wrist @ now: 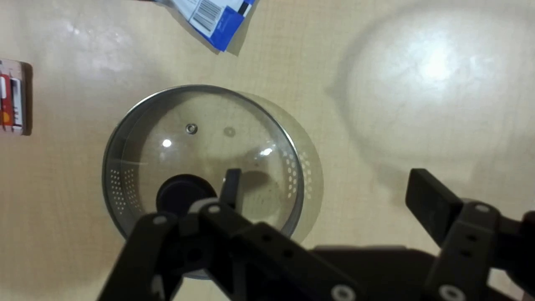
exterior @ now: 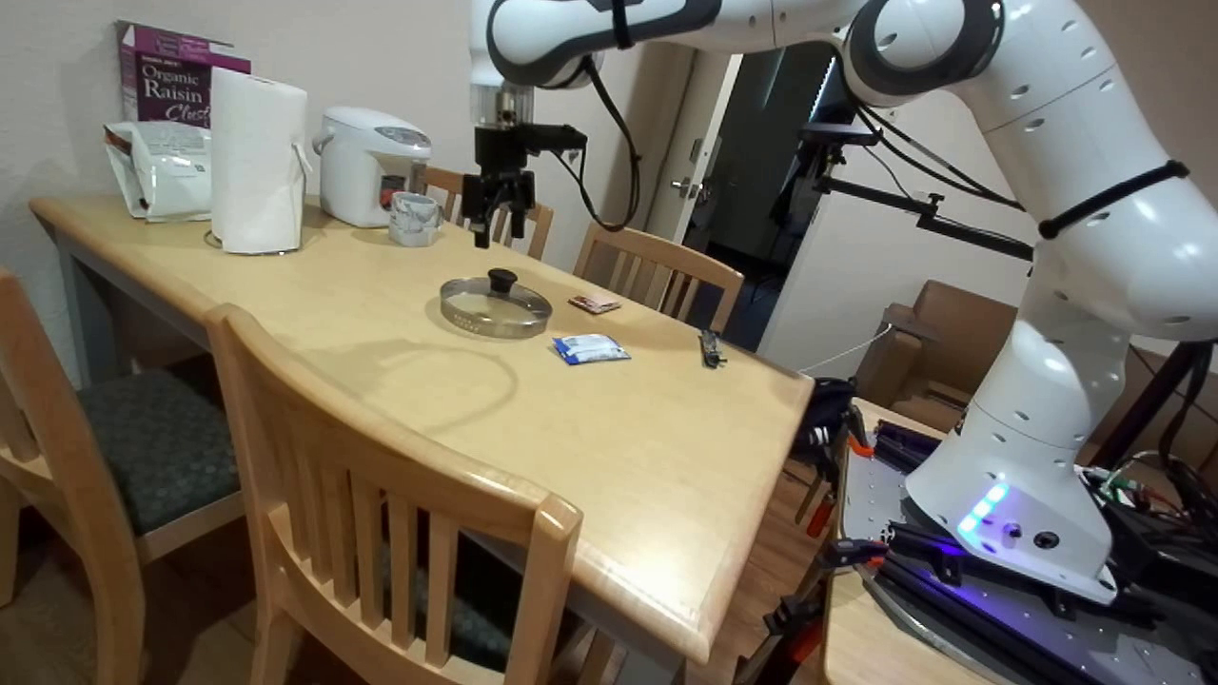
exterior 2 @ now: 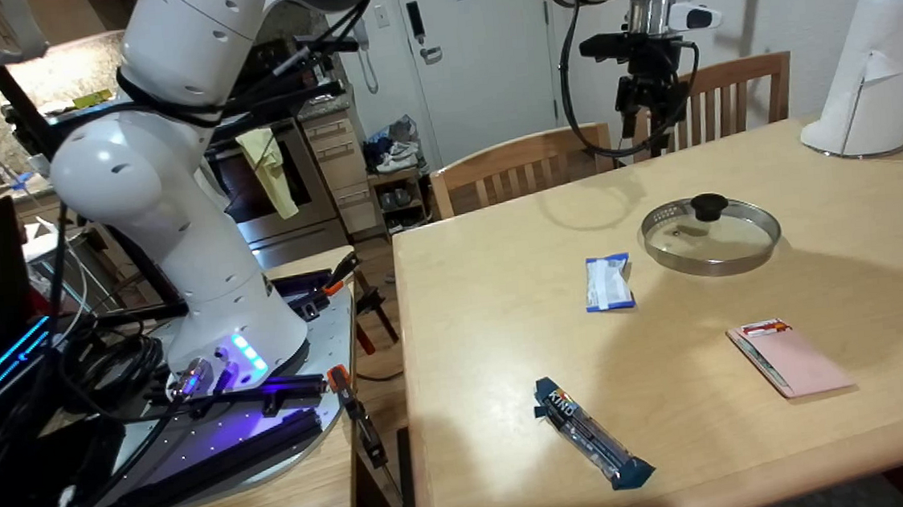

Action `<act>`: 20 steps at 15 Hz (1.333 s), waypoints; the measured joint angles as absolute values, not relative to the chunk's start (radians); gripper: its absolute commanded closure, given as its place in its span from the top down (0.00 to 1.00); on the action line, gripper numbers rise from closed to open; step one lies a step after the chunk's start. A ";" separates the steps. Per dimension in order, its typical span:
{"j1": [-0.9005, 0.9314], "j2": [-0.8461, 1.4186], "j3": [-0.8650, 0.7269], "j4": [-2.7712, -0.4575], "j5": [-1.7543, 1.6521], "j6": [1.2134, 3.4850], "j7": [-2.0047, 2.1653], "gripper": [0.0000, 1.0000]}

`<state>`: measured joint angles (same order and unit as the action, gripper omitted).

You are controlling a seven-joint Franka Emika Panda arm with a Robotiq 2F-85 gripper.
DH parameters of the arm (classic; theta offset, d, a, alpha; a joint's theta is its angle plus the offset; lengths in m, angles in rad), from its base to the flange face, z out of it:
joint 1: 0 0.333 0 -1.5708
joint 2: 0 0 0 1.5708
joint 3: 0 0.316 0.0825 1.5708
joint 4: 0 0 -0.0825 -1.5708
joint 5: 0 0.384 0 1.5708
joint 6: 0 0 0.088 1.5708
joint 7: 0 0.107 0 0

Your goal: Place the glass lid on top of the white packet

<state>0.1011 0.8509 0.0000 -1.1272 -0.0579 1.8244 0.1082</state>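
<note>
The glass lid lies flat on the table with its black knob up, in both exterior views and in the wrist view. The white packet with blue ends lies beside the lid, apart from it, in both exterior views. Its corner shows at the top of the wrist view. My gripper is open and empty, well above the table. In the wrist view the gripper has its left finger over the lid, right of the knob, and its right finger over bare table.
A dark wrapped bar and a pink card holder lie on the table near the packet and lid. A paper towel roll, a grey cup and a white water boiler stand farther along. Wooden chairs surround the table.
</note>
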 measured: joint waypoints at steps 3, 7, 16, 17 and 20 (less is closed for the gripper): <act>0.066 0.851 -0.012 -1.091 -0.042 1.821 0.108 1.00; 0.021 0.852 -0.023 -1.050 -0.031 1.787 0.108 1.00; 0.011 0.866 -0.028 -0.986 0.004 1.643 0.113 1.00; 0.010 0.867 -0.028 -0.979 0.017 1.621 0.113 1.00; 0.004 0.874 -0.023 -0.955 0.061 1.549 0.121 1.00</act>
